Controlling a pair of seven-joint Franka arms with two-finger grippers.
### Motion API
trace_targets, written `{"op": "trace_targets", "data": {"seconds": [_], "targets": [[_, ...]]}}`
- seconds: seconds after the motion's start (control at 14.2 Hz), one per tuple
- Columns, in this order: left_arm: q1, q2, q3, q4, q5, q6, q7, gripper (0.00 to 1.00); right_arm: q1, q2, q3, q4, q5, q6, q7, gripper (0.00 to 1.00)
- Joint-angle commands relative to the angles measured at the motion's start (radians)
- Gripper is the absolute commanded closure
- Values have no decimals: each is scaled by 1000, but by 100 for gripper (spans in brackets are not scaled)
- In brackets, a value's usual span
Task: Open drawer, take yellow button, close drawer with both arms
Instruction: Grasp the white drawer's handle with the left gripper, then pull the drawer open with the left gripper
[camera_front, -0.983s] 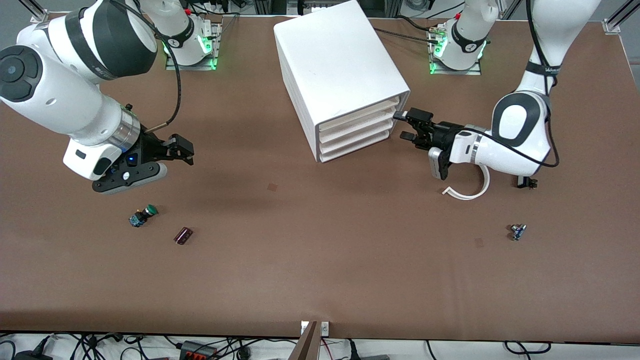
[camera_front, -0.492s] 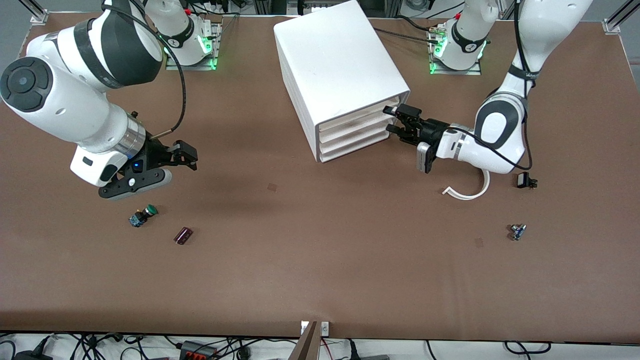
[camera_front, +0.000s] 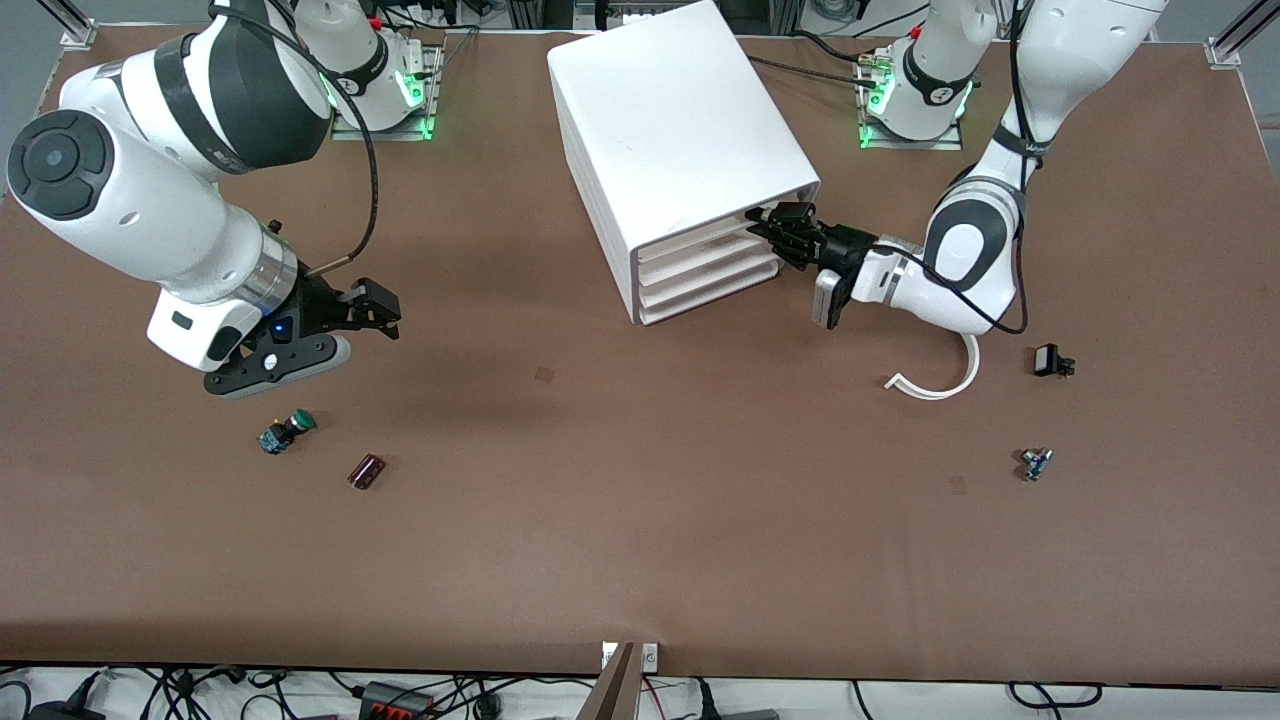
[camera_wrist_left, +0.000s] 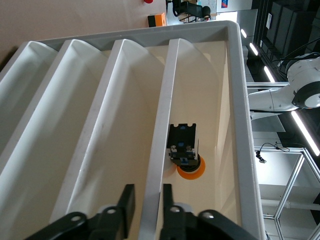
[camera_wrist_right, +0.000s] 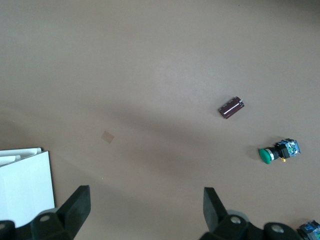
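Pinching the drawer (camera_wrist_left: 159, 150) front edge with our left gripper (camera_wrist_left: 148, 196), we are seeing the button (camera_wrist_left: 186, 152) straight ahead inside; our right gripper (camera_wrist_right: 145, 202) is waiting wide over the surface (camera_front: 640, 500).

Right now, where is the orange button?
The orange button sits inside the top drawer of the white cabinet, seen only in the left wrist view, just past the left gripper pinching that drawer's front edge.
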Motion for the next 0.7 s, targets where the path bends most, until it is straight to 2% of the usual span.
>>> {"op": "trace_targets", "data": {"seconds": [0.0, 0.28, 0.63], "targets": [[2, 2, -2, 11, -20, 5, 17, 89, 0, 13, -3, 26, 14, -6, 4, 0], [11, 90, 19, 117, 0, 7, 15, 91, 6, 13, -2, 29, 14, -1, 4, 0], [58, 195, 33, 343, 196, 2, -46, 90, 75, 28, 0, 49, 14, 106, 4, 0]]}}
